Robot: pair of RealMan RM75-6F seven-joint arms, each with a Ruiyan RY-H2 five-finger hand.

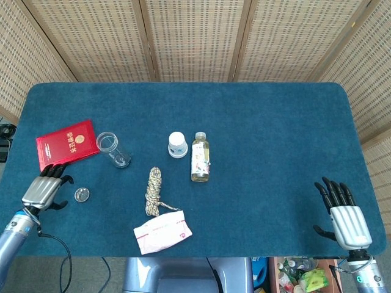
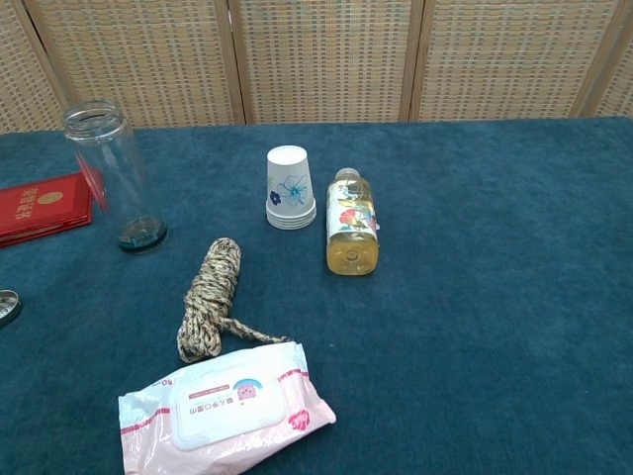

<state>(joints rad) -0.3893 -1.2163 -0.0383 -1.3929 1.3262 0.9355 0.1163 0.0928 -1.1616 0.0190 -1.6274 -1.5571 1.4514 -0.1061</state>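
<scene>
My left hand (image 1: pixel 44 188) hovers at the table's left front, fingers apart and holding nothing, just below the red booklet (image 1: pixel 67 143) and left of a small metal lid (image 1: pixel 82 195). My right hand (image 1: pixel 343 211) is at the right front edge, fingers spread, empty, far from every object. Neither hand shows in the chest view. An open clear jar (image 2: pixel 114 176) stands right of the red booklet (image 2: pixel 44 206). The small metal lid (image 2: pixel 8 306) shows at the chest view's left edge.
On the blue table (image 1: pixel 275 140) stand an upturned stack of paper cups (image 2: pixel 290 188) and a bottle of yellow drink (image 2: pixel 351 234) lying flat. A coiled rope (image 2: pixel 210 296) lies above a wipes pack (image 2: pixel 224 407). Wicker screens (image 1: pixel 195 36) stand behind.
</scene>
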